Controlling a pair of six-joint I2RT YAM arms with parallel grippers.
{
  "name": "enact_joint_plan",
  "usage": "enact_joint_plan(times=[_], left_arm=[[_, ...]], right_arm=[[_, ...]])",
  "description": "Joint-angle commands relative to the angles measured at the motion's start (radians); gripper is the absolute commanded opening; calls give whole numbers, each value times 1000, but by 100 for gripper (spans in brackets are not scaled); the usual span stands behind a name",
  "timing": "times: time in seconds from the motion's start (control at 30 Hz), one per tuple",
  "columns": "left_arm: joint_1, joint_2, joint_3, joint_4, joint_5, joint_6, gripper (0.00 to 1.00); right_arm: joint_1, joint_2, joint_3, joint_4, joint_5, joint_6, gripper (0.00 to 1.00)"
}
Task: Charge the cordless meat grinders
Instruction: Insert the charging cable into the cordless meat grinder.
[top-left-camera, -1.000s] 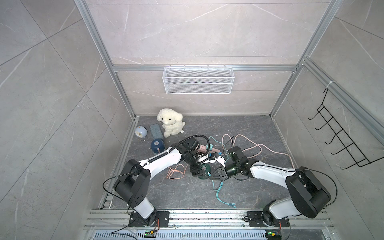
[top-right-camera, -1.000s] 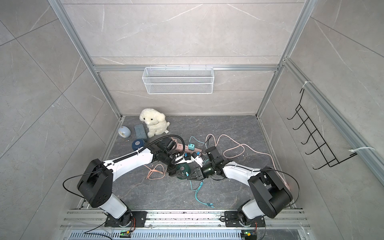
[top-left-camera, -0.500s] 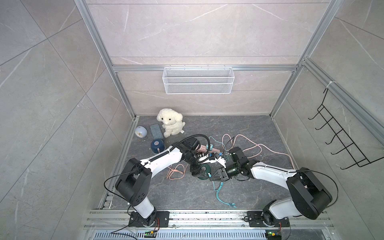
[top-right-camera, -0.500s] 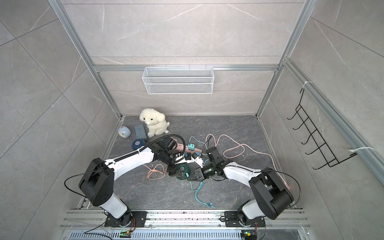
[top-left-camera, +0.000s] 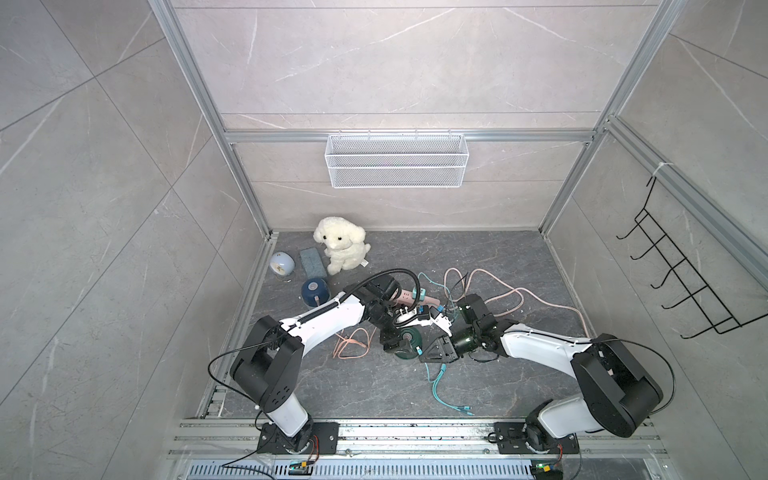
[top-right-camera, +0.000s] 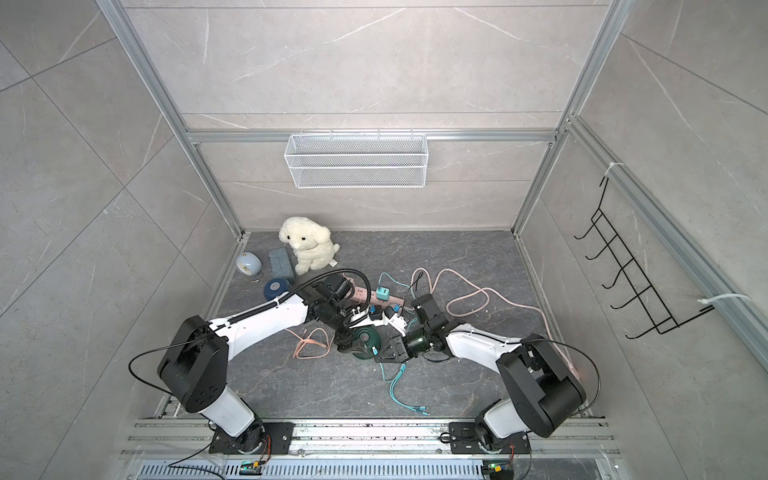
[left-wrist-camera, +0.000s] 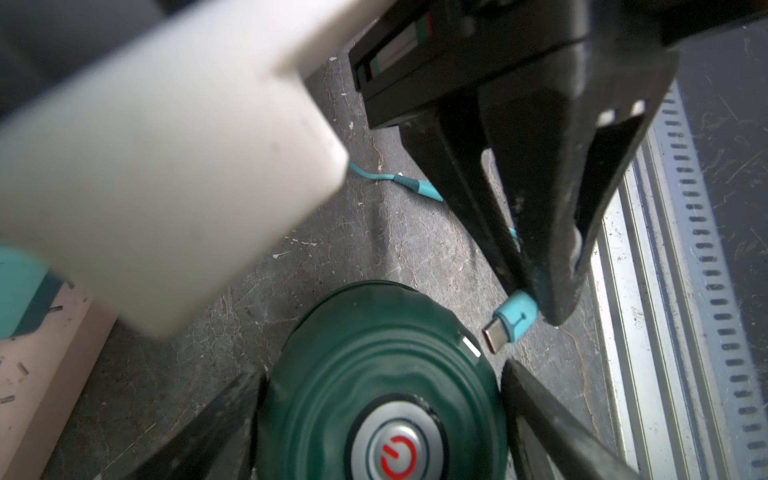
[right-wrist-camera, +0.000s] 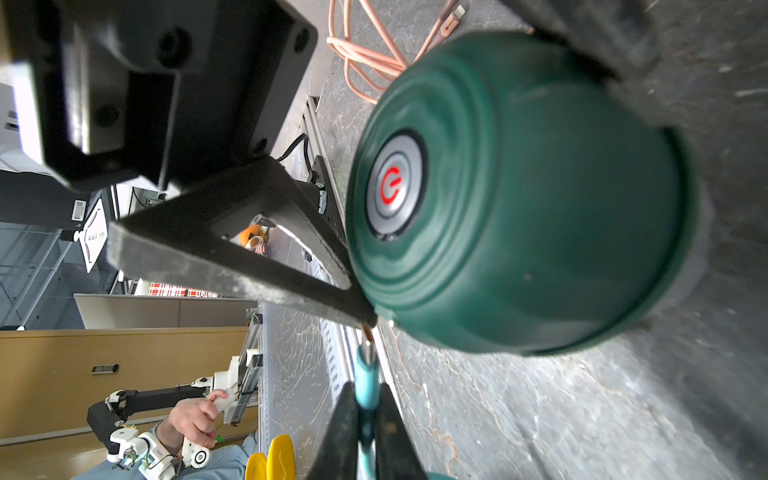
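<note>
Dark grey stone-look floor (top-left-camera: 415, 245), pale tiled walls on three sides. Dark green dome-shaped plastic grinder (top-left-camera: 409, 338) is stood upright at mid-floor, its silver hub with the red power mark facing up. It is straddled by the left gripper (left-wrist-camera: 380, 370), whose jaws are spread wide and pressed to opposite flanks of the dome, as far as can be judged. Right gripper (right-wrist-camera: 366, 401) is clenched on the teal rubber-sleeved plug (left-wrist-camera: 513, 318) of a teal cable, with the metal tongue exposed. Key relation: the tongue is pointed at a small pale slot (left-wrist-camera: 469, 347) on the dome's side wall, just beside it and not yet entered. The plug's long axis is aimed roughly at the slot, perhaps slightly off line. Right arm is judged the one placed for insertion. Slot's shape and depth cannot be made out. Dark navy dome-shaped grinder (top-left-camera: 314, 289) is set near the left wall, well apart; whether a cable is seated in it is too small to tell.
</note>
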Motion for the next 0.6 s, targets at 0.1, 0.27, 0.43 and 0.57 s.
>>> enact_joint_plan(times=[0.1, 0.27, 0.43, 0.57], left_arm=[[-2, 9, 2, -35, 7, 19, 60], [-2, 12, 5, -41, 5, 20, 59], [-4, 9, 5, -39, 7, 19, 59], [-5, 4, -1, -32, 7, 16, 59]], right_arm=[[4, 21, -2, -4, -18, -24, 12], [3, 21, -1, -7, -13, -25, 12], [1, 25, 10, -12, -12, -24, 12], [-2, 28, 16, -15, -19, -27, 12]])
